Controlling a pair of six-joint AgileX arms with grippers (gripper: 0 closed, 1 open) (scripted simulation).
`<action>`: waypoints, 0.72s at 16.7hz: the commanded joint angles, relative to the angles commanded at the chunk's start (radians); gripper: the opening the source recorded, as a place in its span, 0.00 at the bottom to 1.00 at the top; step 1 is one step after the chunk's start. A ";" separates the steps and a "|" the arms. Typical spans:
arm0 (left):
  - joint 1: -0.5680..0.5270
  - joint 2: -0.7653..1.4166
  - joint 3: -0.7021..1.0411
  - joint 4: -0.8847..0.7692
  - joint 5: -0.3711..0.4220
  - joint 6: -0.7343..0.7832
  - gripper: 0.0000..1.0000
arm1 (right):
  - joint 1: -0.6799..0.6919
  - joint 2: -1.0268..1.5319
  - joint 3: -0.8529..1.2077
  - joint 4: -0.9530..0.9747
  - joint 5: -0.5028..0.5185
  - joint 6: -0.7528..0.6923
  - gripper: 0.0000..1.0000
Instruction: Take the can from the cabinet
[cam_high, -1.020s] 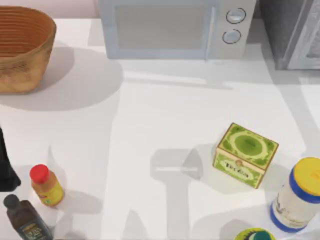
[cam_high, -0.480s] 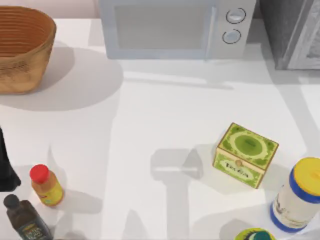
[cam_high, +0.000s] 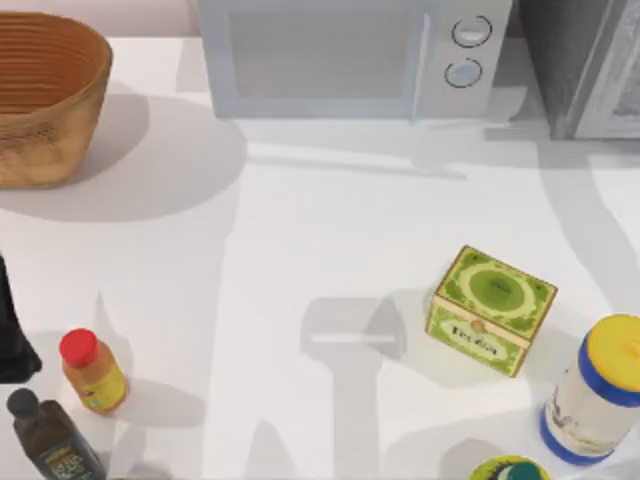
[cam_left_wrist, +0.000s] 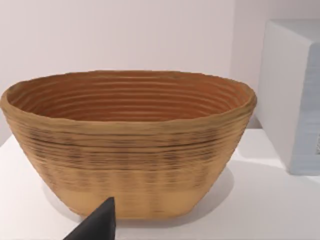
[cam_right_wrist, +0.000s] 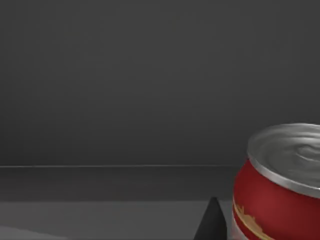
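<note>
The can (cam_right_wrist: 280, 185) is red with a silver top and a gold band, and it stands upright on the dark floor inside the cabinet (cam_right_wrist: 150, 90). A dark part of my right gripper (cam_right_wrist: 212, 222) shows just beside the can, on the floor side. From above, the cabinet (cam_high: 562, 60) is the dark grey unit at the table's far right corner, with its paler framed door (cam_high: 615, 95) at the right edge. My left arm (cam_high: 10, 335) rests at the table's left edge, and a part of its gripper (cam_left_wrist: 97, 225) faces the wicker basket (cam_left_wrist: 130, 145).
A white microwave (cam_high: 340, 55) stands at the back, left of the cabinet. The wicker basket (cam_high: 40, 95) sits back left. A green tea box (cam_high: 490, 310), a yellow-lidded jar (cam_high: 595, 390) and a green lid (cam_high: 508, 470) are front right. An orange bottle (cam_high: 92, 372) and a dark bottle (cam_high: 50, 440) stand front left.
The shadows on the table in front of the cabinet have shifted a little. The objects on the table and the left arm have not moved.
</note>
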 joint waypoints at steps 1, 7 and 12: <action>0.000 0.000 0.000 0.000 0.000 0.000 1.00 | 0.013 -0.032 -0.007 -0.031 0.012 0.000 0.00; 0.000 0.000 0.000 0.000 0.000 0.000 1.00 | 0.023 -0.064 -0.012 -0.060 0.025 0.001 0.00; 0.000 0.000 0.000 0.000 0.000 0.000 1.00 | 0.007 -0.133 -0.117 -0.026 0.010 0.000 0.00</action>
